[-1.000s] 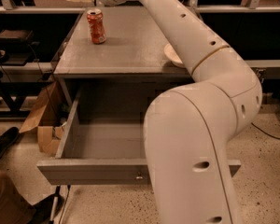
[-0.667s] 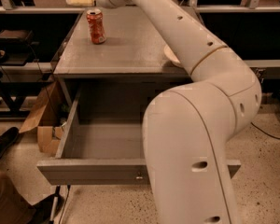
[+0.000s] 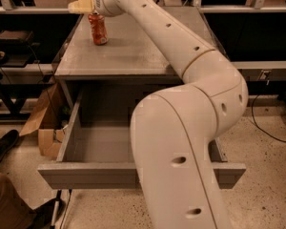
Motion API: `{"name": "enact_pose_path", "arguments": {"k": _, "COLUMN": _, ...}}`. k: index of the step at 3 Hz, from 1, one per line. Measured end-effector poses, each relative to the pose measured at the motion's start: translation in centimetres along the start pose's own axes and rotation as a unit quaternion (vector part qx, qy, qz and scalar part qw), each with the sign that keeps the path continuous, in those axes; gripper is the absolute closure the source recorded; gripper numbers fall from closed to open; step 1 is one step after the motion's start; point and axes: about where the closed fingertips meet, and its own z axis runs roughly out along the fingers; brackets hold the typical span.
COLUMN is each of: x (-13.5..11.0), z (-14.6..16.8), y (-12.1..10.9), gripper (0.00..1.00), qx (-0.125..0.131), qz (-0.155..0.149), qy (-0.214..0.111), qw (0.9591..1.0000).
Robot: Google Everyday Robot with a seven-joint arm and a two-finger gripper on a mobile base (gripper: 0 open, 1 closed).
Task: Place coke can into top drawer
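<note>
The coke can (image 3: 98, 28), orange-red with a silver top, stands upright on the far left of the grey cabinet top (image 3: 133, 51). My gripper (image 3: 80, 5) hangs just above and slightly left of the can's top, at the end of the long white arm (image 3: 181, 46) that reaches across the cabinet. The top drawer (image 3: 100, 175) is pulled wide open below the cabinet top. The part of its grey inside (image 3: 97, 144) that shows holds nothing. The arm's big lower link hides the drawer's middle and right part.
A torn cardboard box (image 3: 40, 125) lies on the floor left of the cabinet. A person's dark shoe (image 3: 2, 146) and leg (image 3: 5, 206) are at the lower left. Dark shelving stands behind and on both sides, and cables trail on the floor at right (image 3: 271, 128).
My gripper has come down a little toward the top of the can. The can and the drawer have not moved.
</note>
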Motion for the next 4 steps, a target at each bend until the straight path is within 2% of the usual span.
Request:
{"name": "enact_pose_path", "arguments": {"k": 1, "x": 0.5, "z": 1.5, "y": -0.5, "gripper": 0.00, "qx": 0.022, "qz": -0.004, "qy": 0.008, "qw": 0.9997}}
{"name": "enact_pose_path", "arguments": {"k": 2, "x": 1.5, "z": 3.2, "y": -0.9, "gripper": 0.00, "qx": 0.049, "qz": -0.008, "qy": 0.029, "qw": 0.9983}}
{"name": "enact_pose_path", "arguments": {"k": 3, "x": 2.9, "z": 3.9, "y": -1.6, "gripper": 0.00, "qx": 0.088, "qz": -0.012, "qy": 0.064, "qw": 0.9940}}
{"name": "enact_pose_path", "arguments": {"k": 4, "x": 4.0, "z": 3.8, "y": -2.2, "gripper": 0.19, "qx": 0.112, "qz": -0.017, "qy": 0.091, "qw": 0.9894}}
